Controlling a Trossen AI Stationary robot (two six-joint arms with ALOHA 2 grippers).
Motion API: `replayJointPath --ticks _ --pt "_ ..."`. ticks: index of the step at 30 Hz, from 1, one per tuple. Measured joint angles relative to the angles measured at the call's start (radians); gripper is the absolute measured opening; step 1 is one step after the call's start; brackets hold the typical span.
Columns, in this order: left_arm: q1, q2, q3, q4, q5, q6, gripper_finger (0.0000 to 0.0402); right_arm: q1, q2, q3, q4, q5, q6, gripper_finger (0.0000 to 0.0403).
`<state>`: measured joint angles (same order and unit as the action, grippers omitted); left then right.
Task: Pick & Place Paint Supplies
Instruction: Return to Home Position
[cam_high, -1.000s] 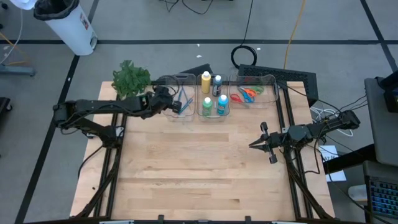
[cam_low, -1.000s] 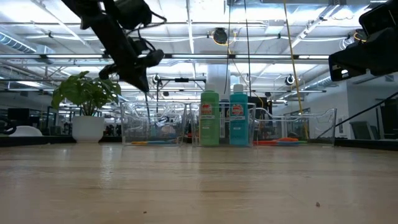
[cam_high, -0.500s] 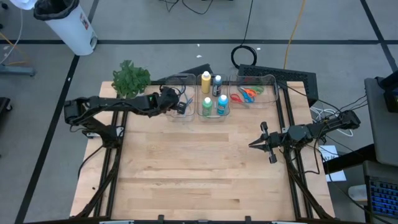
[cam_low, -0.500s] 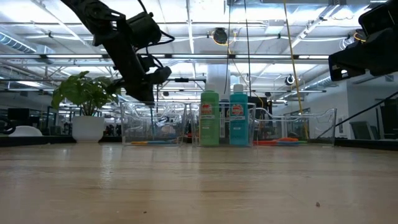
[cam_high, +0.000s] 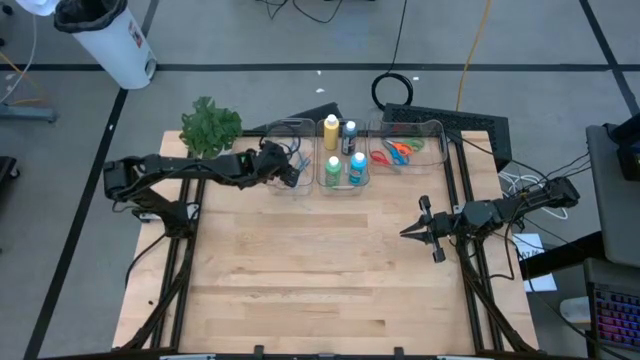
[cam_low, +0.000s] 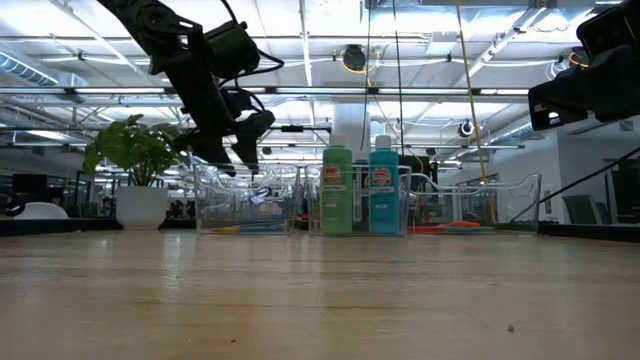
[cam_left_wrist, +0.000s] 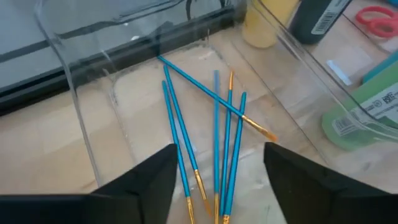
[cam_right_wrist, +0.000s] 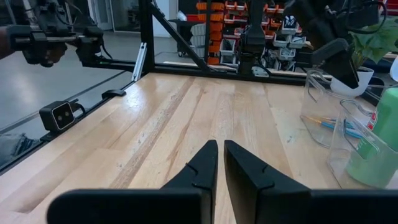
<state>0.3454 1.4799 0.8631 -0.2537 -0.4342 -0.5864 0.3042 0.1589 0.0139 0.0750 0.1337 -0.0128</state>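
While the L pincer (cam_high: 290, 172) hangs over the left clear bin (cam_high: 283, 128), its fingers (cam_left_wrist: 149, 177) spread wide w/ nothing held, several blue paintbrushes (cam_left_wrist: 216, 143) lie loose on the bin floor right below it. Beside that pincer, the next bin holds yellow (cam_high: 331, 131), dark (cam_high: 349, 135), green (cam_high: 333, 171) & blue (cam_high: 357, 168) paint bottles; scissors (cam_high: 397, 151) sit farther off. The R pincer (cam_high: 412, 230) waits at the bench (cam_high: 320, 270) edge, fingers nearly together, empty.
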Motion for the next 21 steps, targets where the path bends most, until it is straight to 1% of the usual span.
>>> replayJointPath --ticks 5,8,10,12,16,19,21 --pt "0.001 -0.023 0.017 0.002 0.001 0.047 0.0282 0.0 0.0 0.0 0.0 0.0 0.0 0.0018" --pt "0.001 -0.074 0.047 0.0 0.003 0.07 0.0293 0.0 0.0 0.0 0.001 0.0 0.0 0.0018" --pt "0.0 -0.12 0.074 -0.012 0.035 0.091 0.0298 0.0 0.0 0.0 0.001 0.0 0.0 0.0018" --pt "0.0 -0.179 0.097 -0.023 0.107 0.117 0.0301 0.0 0.0 0.0 0.001 -0.002 0.0 0.0018" --pt "-0.013 -0.317 0.142 -0.036 0.323 0.169 0.0297 0.0 0.0 0.0 0.001 -0.003 0.0 0.0018" --pt "-0.024 -0.427 0.167 -0.032 0.486 0.175 0.0295 0.0 0.0 0.0 0.001 -0.003 0.0 0.0018" --pt "-0.028 -0.496 0.176 -0.029 0.568 0.175 0.0294 0.0 0.0 0.0 0.001 -0.003 0.001 0.0018"
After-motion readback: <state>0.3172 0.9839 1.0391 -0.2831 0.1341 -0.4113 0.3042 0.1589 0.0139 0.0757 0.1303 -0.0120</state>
